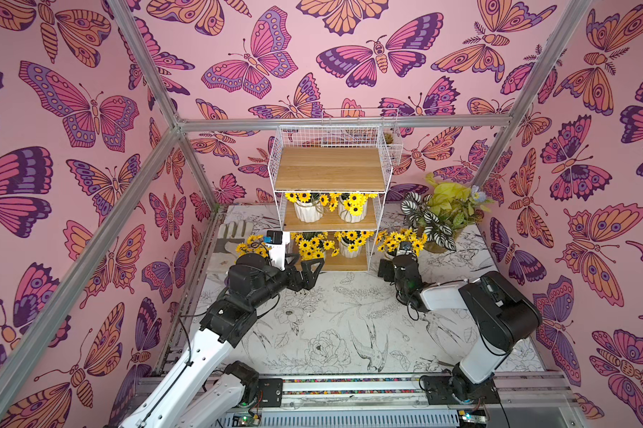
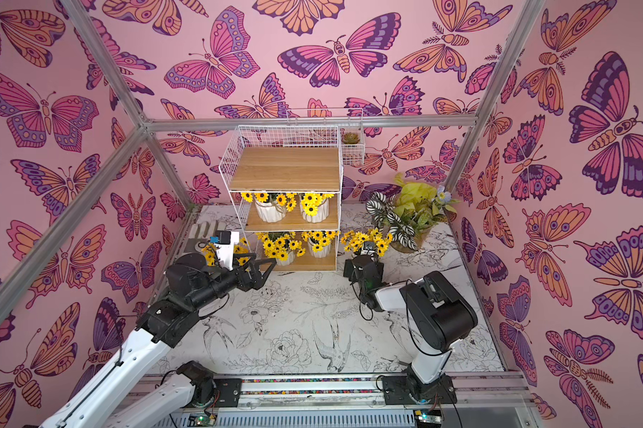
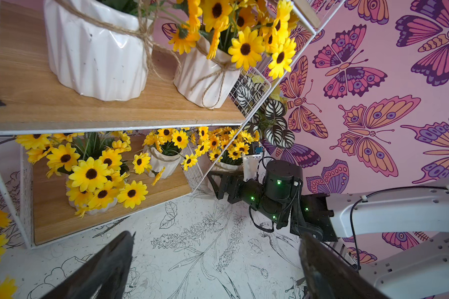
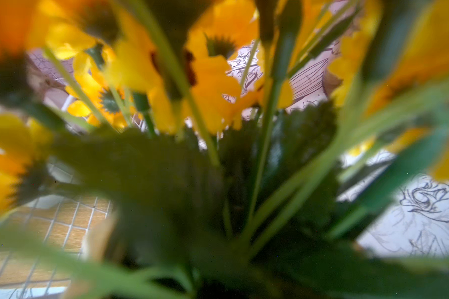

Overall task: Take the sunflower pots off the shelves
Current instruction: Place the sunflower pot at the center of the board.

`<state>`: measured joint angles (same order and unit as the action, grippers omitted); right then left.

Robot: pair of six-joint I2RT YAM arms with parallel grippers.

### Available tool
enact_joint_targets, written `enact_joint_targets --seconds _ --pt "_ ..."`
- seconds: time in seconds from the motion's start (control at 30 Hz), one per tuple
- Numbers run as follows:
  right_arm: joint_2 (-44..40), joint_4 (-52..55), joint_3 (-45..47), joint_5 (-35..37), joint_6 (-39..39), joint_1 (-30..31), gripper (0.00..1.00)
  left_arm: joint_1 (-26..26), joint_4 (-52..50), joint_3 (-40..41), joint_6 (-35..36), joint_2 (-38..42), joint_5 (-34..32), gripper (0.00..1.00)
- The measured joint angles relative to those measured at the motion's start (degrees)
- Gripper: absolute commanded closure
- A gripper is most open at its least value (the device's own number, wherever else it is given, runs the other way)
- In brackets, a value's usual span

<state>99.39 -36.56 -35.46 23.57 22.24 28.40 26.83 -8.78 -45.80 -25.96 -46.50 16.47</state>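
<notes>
So, both top views: shelves (image 1: 329,168) at the bench (image 1: 349,315) far edge; two pots (image 1: 308,211) on the mid tier, two on the bottom, one on the bench each side. Left wrist: left end effector (image 3: 215,235) released, empty; right end effector (image 3: 214,181) spread wide at the right-side pot (image 3: 231,152), grip can't tell. Right wrist: mostly blurred flowers (image 4: 213,85) and leaves.

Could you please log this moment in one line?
shelves: four sunflower pots; table: two; left fingers: open; right fingers: at table pot
</notes>
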Motion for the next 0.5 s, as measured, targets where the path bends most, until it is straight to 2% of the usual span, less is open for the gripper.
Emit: enact_joint_targets --seconds 0.17,0.43,0.5 --pt "0.92 -3.13 1.25 2.82 0.66 1.25 0.25 0.17 0.0 1.11 -0.07 0.24 0.0 0.0" --pt "1.36 -4.37 2.03 5.16 2.21 2.58 0.17 0.2 -0.07 1.84 -0.48 2.12 0.0 0.0" --pt "1.55 -4.57 2.03 5.79 2.27 2.89 0.12 0.2 -0.07 1.9 -0.5 2.47 -0.02 0.0"
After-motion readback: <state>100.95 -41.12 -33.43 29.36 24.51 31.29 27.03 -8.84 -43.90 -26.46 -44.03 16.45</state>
